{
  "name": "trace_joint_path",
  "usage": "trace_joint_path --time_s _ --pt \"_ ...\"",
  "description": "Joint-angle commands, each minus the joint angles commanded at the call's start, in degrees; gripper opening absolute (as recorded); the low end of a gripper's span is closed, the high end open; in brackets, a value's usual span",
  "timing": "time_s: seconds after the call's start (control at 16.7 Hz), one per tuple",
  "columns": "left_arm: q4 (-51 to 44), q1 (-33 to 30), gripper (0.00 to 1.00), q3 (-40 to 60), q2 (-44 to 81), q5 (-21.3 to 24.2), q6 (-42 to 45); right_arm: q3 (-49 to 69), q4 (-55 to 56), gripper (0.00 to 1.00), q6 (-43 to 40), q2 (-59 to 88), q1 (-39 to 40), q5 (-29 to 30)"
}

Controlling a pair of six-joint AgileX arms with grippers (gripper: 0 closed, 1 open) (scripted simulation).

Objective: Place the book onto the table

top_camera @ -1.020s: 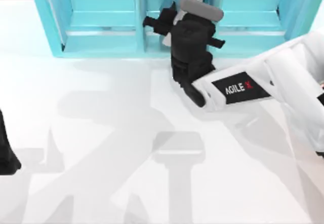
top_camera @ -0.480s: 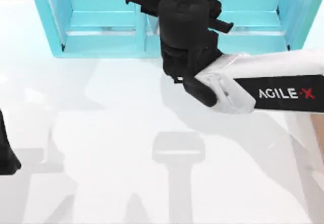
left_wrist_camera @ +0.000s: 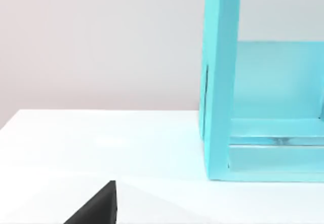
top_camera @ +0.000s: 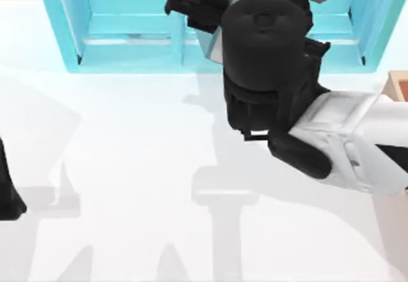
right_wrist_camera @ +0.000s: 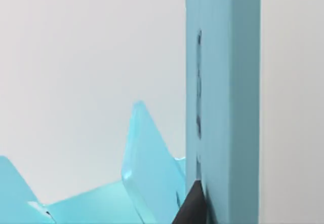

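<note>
The right claw (top_camera: 220, 36) has risen from the cyan shelf (top_camera: 127, 33), clenched on the thick teal-blue hardcover book (right_wrist_camera: 223, 97), held upright; the white tabletop (top_camera: 127, 167) lies below.

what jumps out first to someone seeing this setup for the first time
The right arm's big black wrist looms close under the top camera, reaching from the right to the cyan shelf at the table's far edge. In the right wrist view a teal-blue book stands upright against a dark fingertip. The left arm sits parked at the left edge.
</note>
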Motion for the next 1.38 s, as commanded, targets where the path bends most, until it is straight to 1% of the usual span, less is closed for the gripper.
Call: trace_joint_path --time_s 0.36,0.54,0.72,1.14,1.26,1.38 --pt "0.00 0.00 1.00 0.00 0.00 0.00 0.00 -0.42 -0.07 0.00 -0.73 0.01 0.39 0.21" --pt "0.00 0.00 1.00 0.00 0.00 0.00 0.00 -4.13 -1.11 0.00 -6.37 -2.18 4.61 2.09" --pt "0.00 0.00 1.00 0.00 0.00 0.00 0.00 -11.31 -3.59 0.00 -17.49 -5.92 11.46 5.18" --pt "0.00 0.00 1.00 0.00 0.00 0.00 0.00 -34.87 -12.26 0.00 -55.12 -19.23 30.49 12.04" --pt "0.00 0.00 1.00 0.00 0.00 0.00 0.00 -40.86 -14.37 0.00 -63.25 -23.45 34.97 13.33" --pt "0.00 0.00 1.00 0.00 0.00 0.00 0.00 -45.51 -15.93 0.00 -68.91 -27.01 38.37 14.26"
